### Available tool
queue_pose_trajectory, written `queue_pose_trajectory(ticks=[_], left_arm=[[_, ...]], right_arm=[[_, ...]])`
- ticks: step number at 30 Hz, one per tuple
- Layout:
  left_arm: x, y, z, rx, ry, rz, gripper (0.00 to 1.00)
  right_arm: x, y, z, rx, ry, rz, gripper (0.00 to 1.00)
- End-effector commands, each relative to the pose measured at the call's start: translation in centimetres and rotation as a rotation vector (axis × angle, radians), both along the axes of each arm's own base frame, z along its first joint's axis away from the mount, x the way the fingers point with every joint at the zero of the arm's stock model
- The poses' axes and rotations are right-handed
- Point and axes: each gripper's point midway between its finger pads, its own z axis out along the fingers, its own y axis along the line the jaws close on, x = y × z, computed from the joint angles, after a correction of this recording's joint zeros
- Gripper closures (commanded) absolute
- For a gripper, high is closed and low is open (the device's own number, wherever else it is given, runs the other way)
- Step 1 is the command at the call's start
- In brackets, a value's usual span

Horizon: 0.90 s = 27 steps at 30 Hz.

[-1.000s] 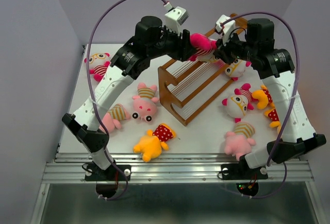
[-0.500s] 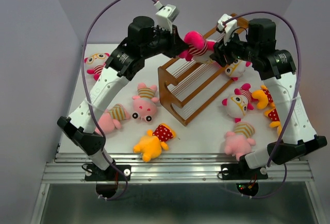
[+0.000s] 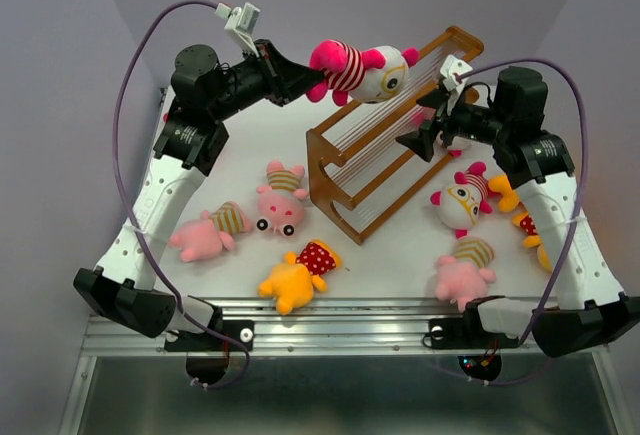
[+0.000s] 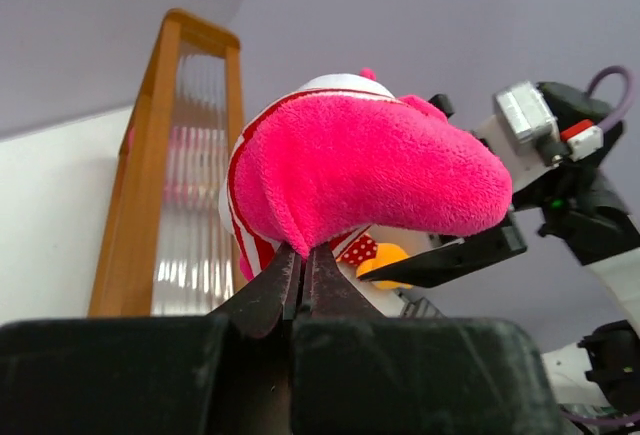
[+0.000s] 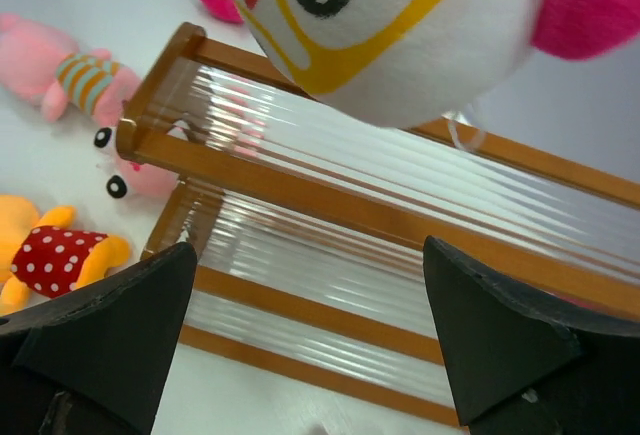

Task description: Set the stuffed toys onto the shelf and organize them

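counter: carries the shelf | white-faced toy: aloft above the top tier | left end effector: clamped on its pink leg; I'd lower slowly, seat the head on the rods before letting go | right end effector: spread, empty, near enough to steady

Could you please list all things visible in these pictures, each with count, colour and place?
shelf: one, orange-brown wood, middle of table.
held toy: one, hot pink, white face, above shelf.
pink toys: three on table, two left of shelf, one right.
white-faced toys: two, pink ears, right of shelf.
yellow-orange toy: one, red dotted clothes, near edge; another partly hidden by right arm.
table: one, white.
left gripper: shut on held toy.
right gripper: open, empty, beside shelf.
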Motion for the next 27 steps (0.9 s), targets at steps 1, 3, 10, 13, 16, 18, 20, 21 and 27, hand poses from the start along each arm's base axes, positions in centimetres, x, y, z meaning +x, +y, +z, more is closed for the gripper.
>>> queue_pose_trajectory(ticks=[1, 3, 10, 13, 16, 18, 20, 21, 27], left_arm=[[-3.7, 0.2, 4.7, -0.111, -0.128, -0.114, 1.00], [-4.3, 0.3, 5.0, -0.126, -0.133, -0.139, 1.00], [-4.9, 0.6, 4.6, -0.134, -0.124, -0.155, 1.00], [-4.9, 0.7, 4.1, -0.136, -0.115, -0.156, 1.00], [-4.7, 0.7, 3.8, -0.133, -0.107, -0.153, 1.00], [-4.6, 0.7, 3.7, -0.128, -0.107, -0.151, 1.00], [-4.7, 0.7, 3.6, -0.126, -0.105, -0.157, 1.00], [-4.7, 0.7, 3.6, -0.125, -0.104, -0.159, 1.00], [-4.4, 0.6, 2.9, -0.112, -0.092, -0.151, 1.00]], right_arm=[[-1.3, 2.2, 4.1, 0.105, -0.213, 0.172, 0.00], [-1.0, 2.5, 4.6, 0.139, -0.220, 0.174, 0.00], [0.2, 3.0, 7.8, 0.241, -0.241, 0.179, 0.01], [-0.2, 3.5, 8.2, 0.278, -0.207, 0.212, 0.01], [-1.6, 4.2, 9.1, 0.326, -0.170, 0.296, 0.04], [-2.3, 4.5, 9.7, 0.358, -0.160, 0.325, 0.05], [-2.6, 4.6, 9.9, 0.384, -0.125, 0.337, 0.06], [-2.6, 4.7, 9.9, 0.390, -0.122, 0.339, 0.06], [-2.9, 5.0, 10.3, 0.437, -0.044, 0.356, 0.19]])
